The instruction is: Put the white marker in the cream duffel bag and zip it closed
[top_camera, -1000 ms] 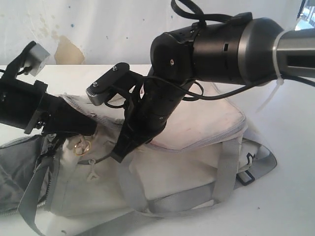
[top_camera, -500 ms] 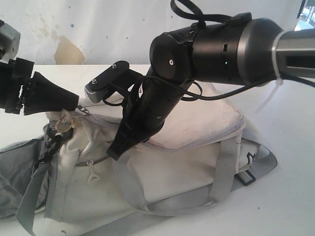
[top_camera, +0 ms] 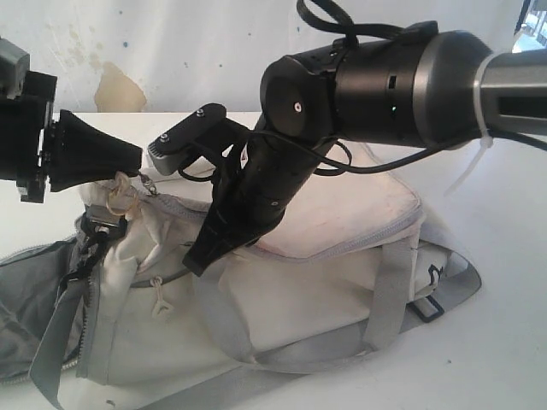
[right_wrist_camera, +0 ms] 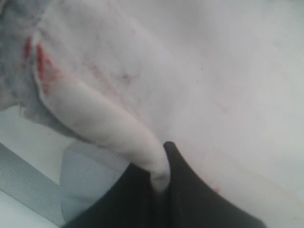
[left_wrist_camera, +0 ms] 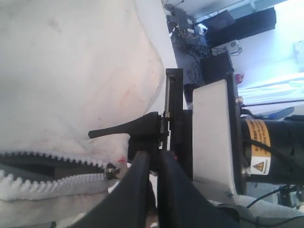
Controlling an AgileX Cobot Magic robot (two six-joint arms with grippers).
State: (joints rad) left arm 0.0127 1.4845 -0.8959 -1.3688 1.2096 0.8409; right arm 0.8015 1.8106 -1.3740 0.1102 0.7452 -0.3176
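Observation:
The cream duffel bag lies on its side on the white table. My left gripper is shut at the bag's raised left end, with the metal zipper slider just below its tips. In the left wrist view the slider sits beside the closed left gripper, and the zipper beyond it still gapes over dark lining. My right gripper reaches down to the bag's middle. In its wrist view it is shut on a fold of cream fabric. The white marker is out of view.
Grey webbing straps with a black buckle trail over the bag's front onto the table. Dark grey lining spills out at the far left. The bulky right arm hangs over the bag. A stained white wall stands behind.
The left gripper has risen from the bag's top and edged left, drawing the zipper slider and the bag's left end up with it. The right arm has barely moved.

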